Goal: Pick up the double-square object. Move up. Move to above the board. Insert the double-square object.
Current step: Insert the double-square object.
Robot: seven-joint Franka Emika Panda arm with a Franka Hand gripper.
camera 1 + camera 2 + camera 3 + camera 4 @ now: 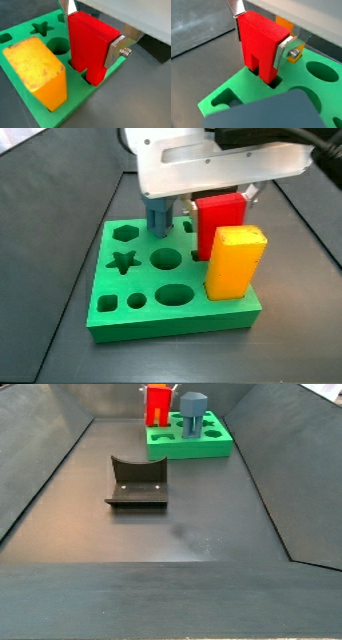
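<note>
My gripper is shut on the double-square object, a bright red upright block with a groove in its lower part. The silver fingers clamp it from both sides in both wrist views. The block's lower end is just above the cut-outs of the green board, near one edge. In a side view the red block is held upright just above the board under the white gripper body. It also shows far off in a side view.
A taller orange-yellow block stands in the board right beside the red one. A dark grey block stands in another hole. The fixture stands on the dark floor, away from the board. Dark walls enclose the floor.
</note>
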